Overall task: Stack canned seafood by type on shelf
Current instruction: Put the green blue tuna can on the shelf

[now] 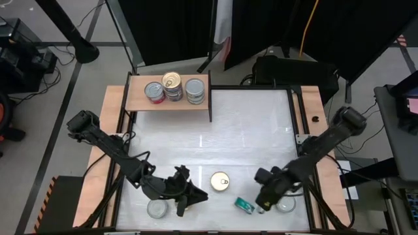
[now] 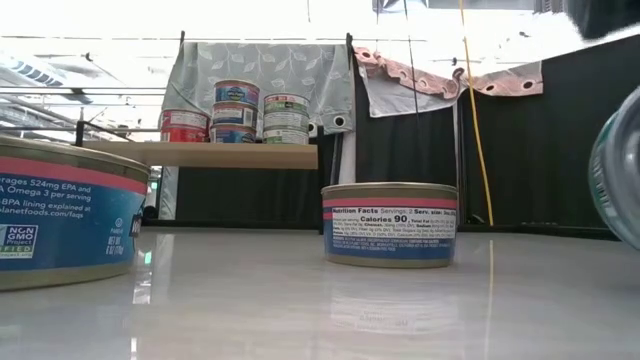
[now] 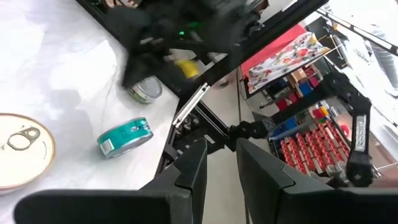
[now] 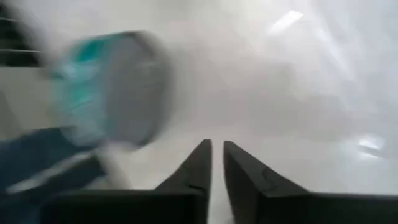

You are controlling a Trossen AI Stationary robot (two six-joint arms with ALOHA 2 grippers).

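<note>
The right gripper (image 1: 263, 201), fingers nearly together and holding nothing, hangs just beside a teal tin (image 1: 244, 205) lying on its side at the desk's (image 1: 248, 130) near edge.
The left gripper (image 1: 186, 199), slightly parted and empty, waits near a gold-lidded tin (image 1: 220, 182); more tins (image 1: 174, 87) stand on the shelf (image 1: 140, 96) at the far side.

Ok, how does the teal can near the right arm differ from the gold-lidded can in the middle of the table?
The teal can lies tipped on its side; the gold-lidded can stands upright, pull-tab up. The teal can has a teal label; the gold-lidded one shows pink and blue bands in the low view. The teal can sits close to the right gripper; the other stands between the arms. Both are short round tins, off the shelf.
</note>
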